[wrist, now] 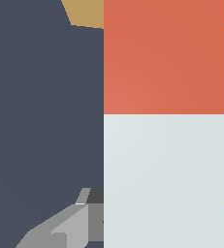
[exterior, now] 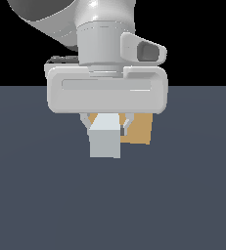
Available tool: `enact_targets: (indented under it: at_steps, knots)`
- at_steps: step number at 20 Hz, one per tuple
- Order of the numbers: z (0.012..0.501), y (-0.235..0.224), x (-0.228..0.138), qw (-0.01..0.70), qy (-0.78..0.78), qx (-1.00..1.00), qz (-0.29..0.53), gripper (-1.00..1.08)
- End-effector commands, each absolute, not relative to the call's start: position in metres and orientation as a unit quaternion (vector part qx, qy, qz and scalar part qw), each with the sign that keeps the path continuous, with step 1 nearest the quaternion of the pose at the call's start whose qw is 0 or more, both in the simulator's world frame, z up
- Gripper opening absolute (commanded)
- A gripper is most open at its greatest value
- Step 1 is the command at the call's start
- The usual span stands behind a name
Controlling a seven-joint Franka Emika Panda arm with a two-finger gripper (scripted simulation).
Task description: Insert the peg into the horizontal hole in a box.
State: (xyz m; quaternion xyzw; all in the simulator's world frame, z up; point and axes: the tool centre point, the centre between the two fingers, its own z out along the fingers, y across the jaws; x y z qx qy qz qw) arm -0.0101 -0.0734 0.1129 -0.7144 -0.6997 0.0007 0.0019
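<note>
My gripper [exterior: 106, 126] is shut on the peg [exterior: 104, 141], which lies level between the fingers. The peg's white-grey end faces the exterior camera. In the wrist view the peg [wrist: 167, 145] fills most of the picture, and its red-orange end [wrist: 167, 58] points toward the tan box [wrist: 87, 12]. One finger [wrist: 60, 227] shows beside the peg. In the exterior view the box [exterior: 141, 129] stands just behind the gripper, a little to the exterior view's right, partly covered by the hand and the peg. The hole is hidden in both views.
A dark blue-grey floor [exterior: 46, 195] spreads all around. The arm's wrist and hand [exterior: 107, 90] fill the upper middle of the exterior view. Nothing else shows.
</note>
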Motion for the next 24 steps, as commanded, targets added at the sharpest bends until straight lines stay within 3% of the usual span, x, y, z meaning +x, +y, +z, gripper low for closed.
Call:
enact_targets:
  at_steps: [1,24]
  knots:
    - [0.123,-0.069,-0.013,0.0,-0.685,-0.729,-0.001,-1.0]
    - [0.139,-0.059,-0.019,0.001,-0.657,-0.754,0.0,-1.0]
